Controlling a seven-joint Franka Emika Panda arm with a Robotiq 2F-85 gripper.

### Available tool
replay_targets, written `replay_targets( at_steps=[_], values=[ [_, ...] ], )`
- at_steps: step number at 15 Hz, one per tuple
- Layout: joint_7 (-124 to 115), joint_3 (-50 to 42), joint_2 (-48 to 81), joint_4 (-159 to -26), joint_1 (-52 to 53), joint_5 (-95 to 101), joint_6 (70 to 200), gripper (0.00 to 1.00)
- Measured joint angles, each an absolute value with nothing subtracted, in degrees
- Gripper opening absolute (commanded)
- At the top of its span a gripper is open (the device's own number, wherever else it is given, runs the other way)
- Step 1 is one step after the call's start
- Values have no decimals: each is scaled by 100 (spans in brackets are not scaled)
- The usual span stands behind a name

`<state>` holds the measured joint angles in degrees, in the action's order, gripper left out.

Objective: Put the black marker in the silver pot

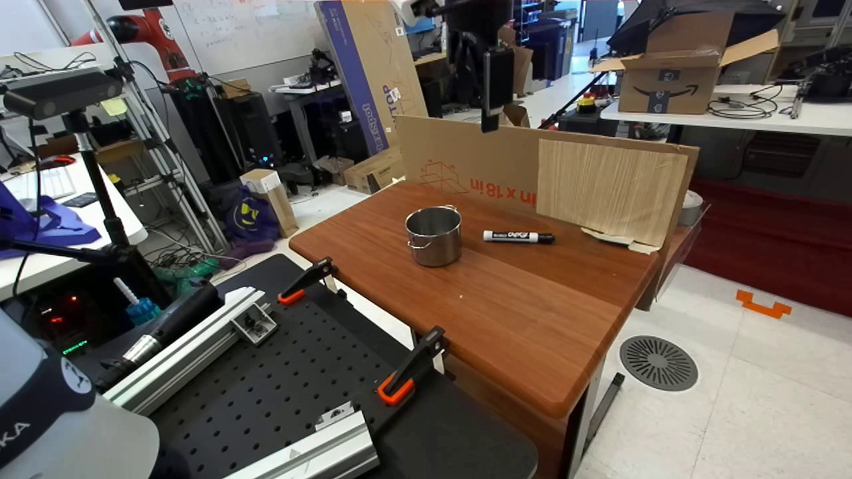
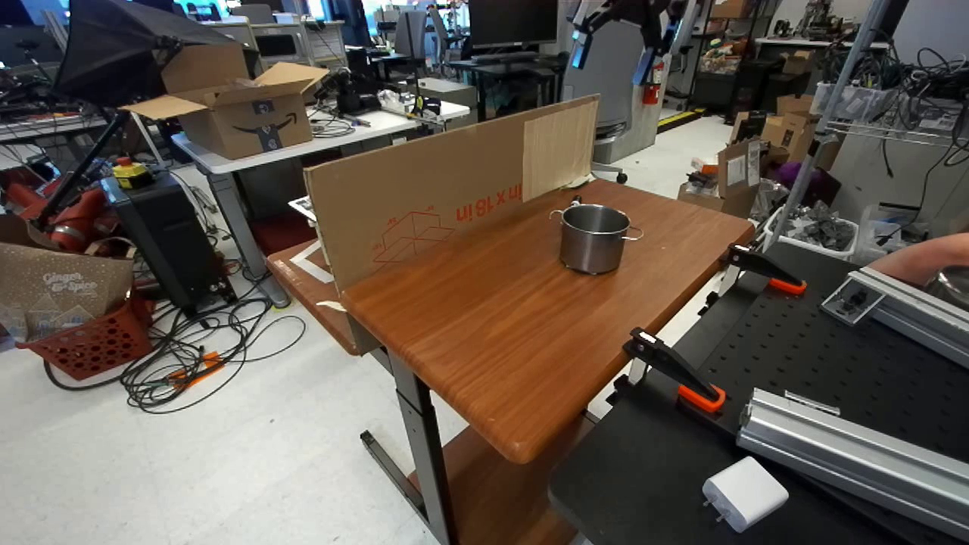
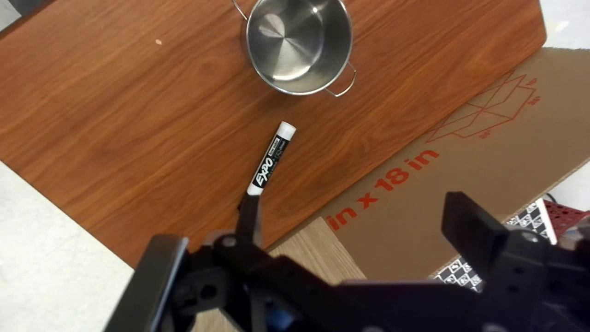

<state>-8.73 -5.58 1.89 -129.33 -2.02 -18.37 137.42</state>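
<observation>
Wrist view, black marker: lies loose on the table, white end toward 1 o'clock, cap toward 7 and partly hidden behind a finger.
Wrist view, silver pot: near the marker, apart from it, between 12 and 1 o'clock; bare metal shows inside.
Wrist view, gripper: jaws wide apart, nothing gripped. They would close along the 9-to-3 line, so the slanted marker may swivel or roll away unless the wrist turns first.
In an exterior view, marker: at 3 o'clock from the pot. The cardboard wall stands behind it, from 11 to 2 o'clock; a finger straying that way could hit it.
Height over the table, in an exterior view: the gripper hangs well above, toward 12 o'clock from the marker; a descent slightly off could land a fingertip on the cap.
In an exterior view, pot: upright, hiding most of the marker; only a dark tip, probably the cap, shows past the rim at 11 o'clock, so a grasp judged from here could miss.
In an exterior view, handle: juts to 3 o'clock; a marker let go tilted could snag there or bridge the rim.
</observation>
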Motion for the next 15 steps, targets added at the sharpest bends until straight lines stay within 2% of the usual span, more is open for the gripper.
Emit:
replay_targets(
  at_steps=[15],
  values=[
    [-3152,-791,2541,-11559,-205,-1154,14150,100]
  ],
)
